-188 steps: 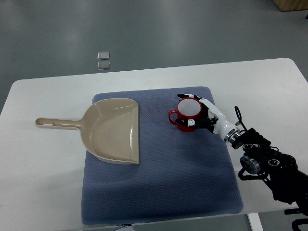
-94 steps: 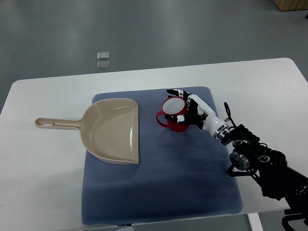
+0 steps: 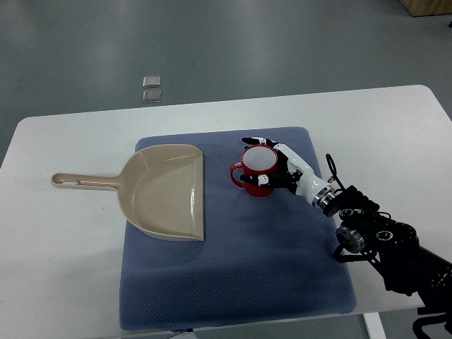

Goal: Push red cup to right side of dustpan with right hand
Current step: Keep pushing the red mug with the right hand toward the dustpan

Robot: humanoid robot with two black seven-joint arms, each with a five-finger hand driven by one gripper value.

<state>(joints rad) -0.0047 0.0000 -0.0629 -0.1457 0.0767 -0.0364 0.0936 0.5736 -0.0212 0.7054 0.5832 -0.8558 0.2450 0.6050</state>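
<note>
We look down on a white surface (image 3: 70, 282) with a blue mat (image 3: 233, 282) spread across its middle. On the mat's left part lies the tan dustpan (image 3: 166, 191), its handle reaching out left over the bare surface, its straight open edge facing right.

Just right of that edge, with a narrow strip of mat between them, we see the red cup (image 3: 256, 170) standing upright, white inside, its handle pointing left toward the dustpan. It sits on the upper middle of the mat, near the dustpan but apart from it.

Our right hand (image 3: 274, 164) comes in from the lower right, the dark arm crossing the mat's right edge and the white forearm angling up-left. The fingers (image 3: 254, 140) are curled around the cup: dark tips wrap its far rim and others press its near side, so we have the cup cradled from the right, the palm against its right wall. Whether that is a firm grasp or only a cupped push we cannot tell for certain, but the fingers are closed about it.

No left arm shows. On the grey floor beyond the surface lie two small pale squares (image 3: 151, 88), one above the other.
</note>
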